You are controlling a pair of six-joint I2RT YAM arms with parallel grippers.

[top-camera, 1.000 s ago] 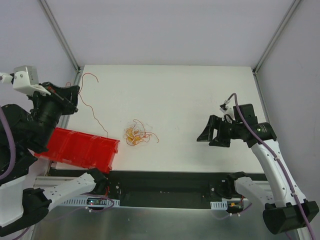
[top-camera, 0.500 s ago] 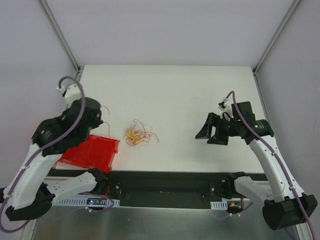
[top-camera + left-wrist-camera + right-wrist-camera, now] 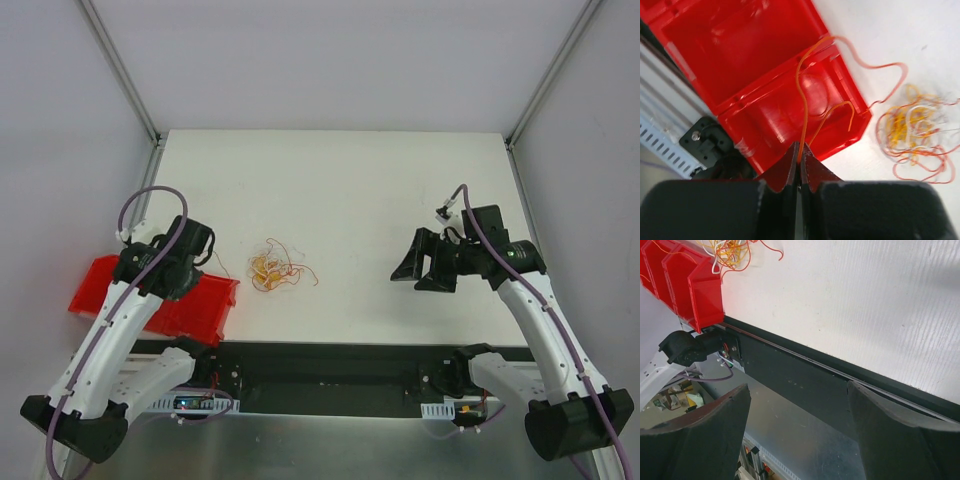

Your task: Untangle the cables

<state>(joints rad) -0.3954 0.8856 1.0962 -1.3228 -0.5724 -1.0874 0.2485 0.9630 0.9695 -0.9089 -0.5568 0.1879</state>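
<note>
White bench [image 3: 350,190] seen from above, with a red bin [image 3: 212,300] of open compartments at its near left corner and a black rail [image 3: 330,365] along the near edge. The cables [image 3: 275,268] lie as a loose red, orange-yellow and whitish tangle on the bench left of centre, just beside the bin's right wall, with nothing over them. The left claw [image 3: 192,244] hangs above the bin, fingers pressed together on one orange strand [image 3: 802,100]. This strand rises over the bin's end compartment, crosses its wall and loops out onto the bench near the tangle. The right claw [image 3: 418,270] stands well apart at the right, fingers spread wide, holding and touching nothing.
</note>
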